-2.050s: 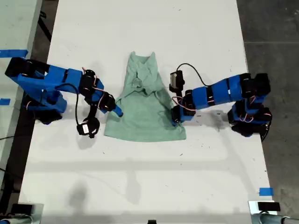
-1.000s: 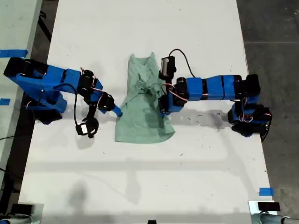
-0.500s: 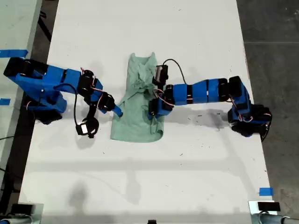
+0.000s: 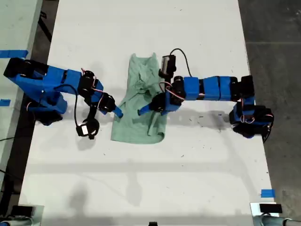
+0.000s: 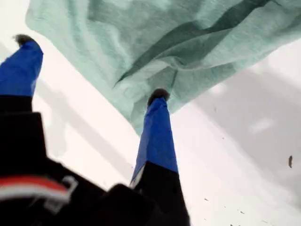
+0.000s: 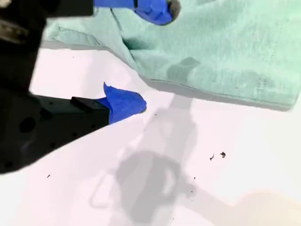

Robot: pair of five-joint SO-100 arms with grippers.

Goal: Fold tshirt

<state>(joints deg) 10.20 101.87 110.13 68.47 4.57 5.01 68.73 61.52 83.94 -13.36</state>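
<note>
Our first gripper's (image 5: 89,68) spread blue fingers (image 5: 157,136) at the tshirt's (image 5: 155,42) rumpled edge, table (image 5: 244,155) beneath.

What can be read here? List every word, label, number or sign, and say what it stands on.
No readable text in any view.
tshirt: plain, no print or visible tag.
blue tape pieces in the exterior view: blank.
red-and-white strip on the body of my first gripper: too blurred to tell whether it carries writing.
</note>
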